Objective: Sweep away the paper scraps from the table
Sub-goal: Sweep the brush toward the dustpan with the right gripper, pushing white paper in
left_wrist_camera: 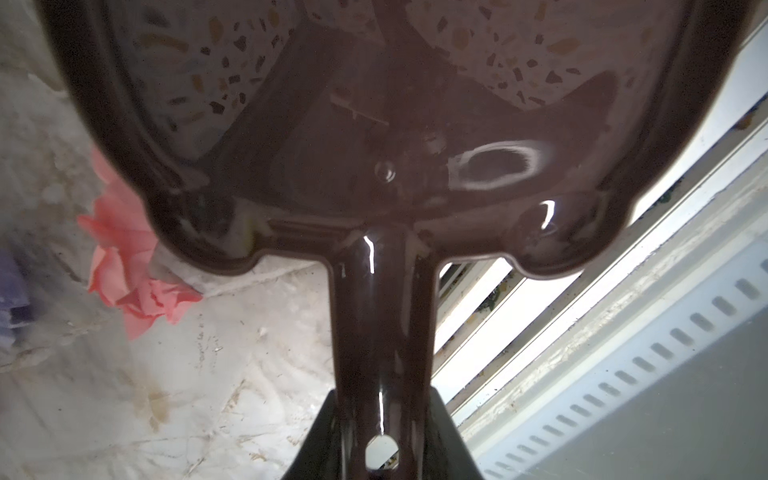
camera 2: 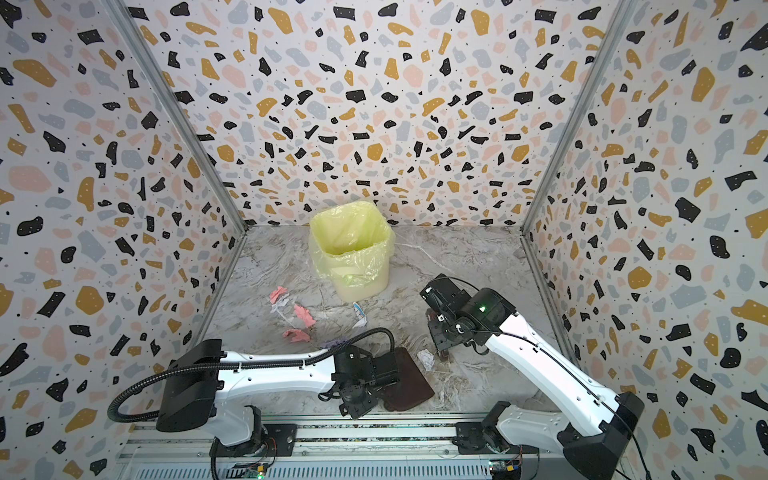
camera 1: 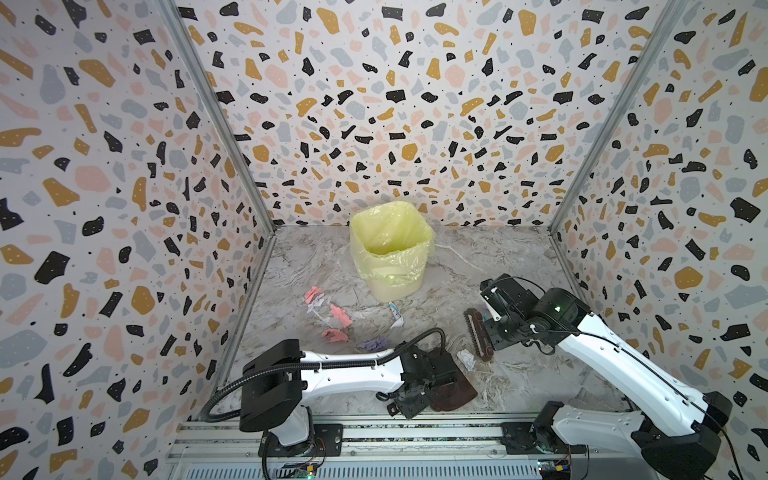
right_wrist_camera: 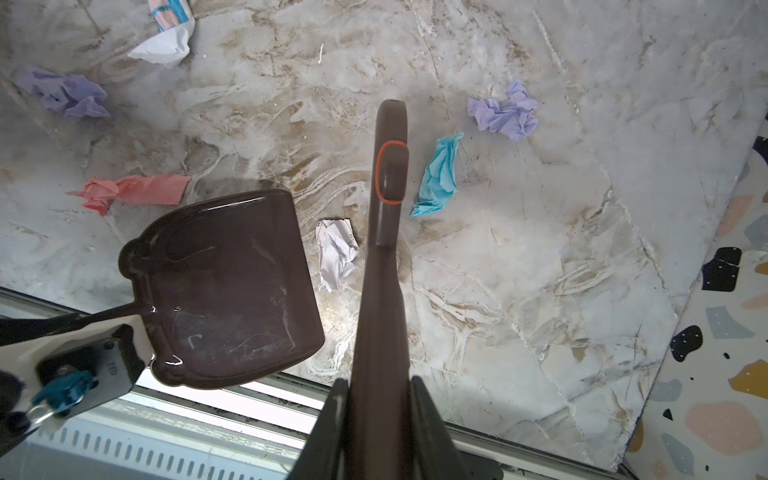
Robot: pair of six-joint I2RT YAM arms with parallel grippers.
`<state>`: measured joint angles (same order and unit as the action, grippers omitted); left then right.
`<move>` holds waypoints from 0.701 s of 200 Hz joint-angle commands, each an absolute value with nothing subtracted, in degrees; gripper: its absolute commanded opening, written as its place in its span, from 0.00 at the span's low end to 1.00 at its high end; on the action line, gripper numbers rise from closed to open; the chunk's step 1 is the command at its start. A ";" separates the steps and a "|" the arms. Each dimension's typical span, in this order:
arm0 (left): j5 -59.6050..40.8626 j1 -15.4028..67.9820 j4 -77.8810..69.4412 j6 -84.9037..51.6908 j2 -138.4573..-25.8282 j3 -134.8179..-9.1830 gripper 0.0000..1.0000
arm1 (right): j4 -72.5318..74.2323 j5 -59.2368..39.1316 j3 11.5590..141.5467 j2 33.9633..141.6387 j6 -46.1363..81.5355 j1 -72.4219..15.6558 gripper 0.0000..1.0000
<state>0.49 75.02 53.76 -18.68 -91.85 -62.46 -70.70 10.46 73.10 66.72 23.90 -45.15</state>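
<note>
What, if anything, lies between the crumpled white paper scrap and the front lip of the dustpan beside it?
Nothing visible does. In the right wrist view the white scrap lies on bare table just off the lip of the dustpan, with the brush on its other side.

One lined bin [camera 1: 399,286], one dustpan [right_wrist_camera: 224,286], one brush [right_wrist_camera: 386,174]; paper scraps [right_wrist_camera: 336,253]: three pink, two lilac, one light blue, three whitish.
</note>
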 commanded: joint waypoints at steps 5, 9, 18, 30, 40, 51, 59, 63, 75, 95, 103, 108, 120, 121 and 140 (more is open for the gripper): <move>0.00 74.45 54.42 -18.29 -92.03 -61.59 0.00 | -70.37 9.17 72.53 66.36 23.46 -46.17 0.00; 0.00 74.50 54.34 -18.26 -92.09 -61.68 0.00 | -70.39 9.04 72.48 66.35 23.42 -46.30 0.00; 0.00 74.36 54.38 -18.13 -92.19 -61.73 0.00 | -70.46 8.44 72.38 66.36 23.38 -46.73 0.00; 0.00 74.38 54.23 -18.04 -92.40 -61.88 0.00 | -70.49 7.55 72.20 66.35 23.47 -47.39 0.00; 0.00 74.27 54.15 -17.93 -92.54 -62.02 0.00 | -70.36 6.71 72.29 66.42 23.54 -47.91 0.00; -0.08 74.18 54.06 -17.93 -92.65 -62.25 0.00 | -70.23 5.65 72.48 66.45 23.80 -48.82 0.00; -0.09 74.18 53.89 -17.93 -92.77 -62.42 0.00 | -69.95 4.73 72.80 66.40 23.86 -49.48 0.00; -0.16 74.18 53.82 -17.86 -92.76 -62.49 0.00 | -69.81 4.25 73.00 66.43 24.02 -49.82 0.00; -0.26 74.09 53.79 -17.85 -92.81 -62.79 0.00 | -69.32 2.95 73.91 66.28 24.42 -50.73 0.00; -0.26 74.09 53.73 -17.82 -92.90 -63.30 0.00 | -68.61 0.68 74.88 65.98 24.92 -52.13 0.00; -0.28 74.14 53.70 -17.93 -92.86 -63.39 0.00 | -68.34 -0.10 75.21 65.88 25.02 -52.64 0.00; -0.32 74.02 53.53 -17.97 -92.87 -63.44 0.00 | -68.29 -0.52 75.38 65.88 25.20 -52.92 0.00; -0.35 74.01 53.41 -17.93 -92.91 -63.53 0.00 | -67.83 -1.55 75.56 65.62 25.39 -53.26 0.00; -0.35 74.00 53.38 -17.93 -92.91 -63.54 0.00 | -67.75 -1.65 75.57 65.59 25.40 -53.31 0.00; -0.35 74.00 53.18 -18.13 -92.77 -63.89 0.00 | -67.35 -2.31 76.24 64.93 25.71 -53.53 0.00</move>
<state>0.25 74.30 53.28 -18.61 -92.38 -62.30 -68.31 0.89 73.58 66.63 24.53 -52.93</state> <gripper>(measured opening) 0.285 0.240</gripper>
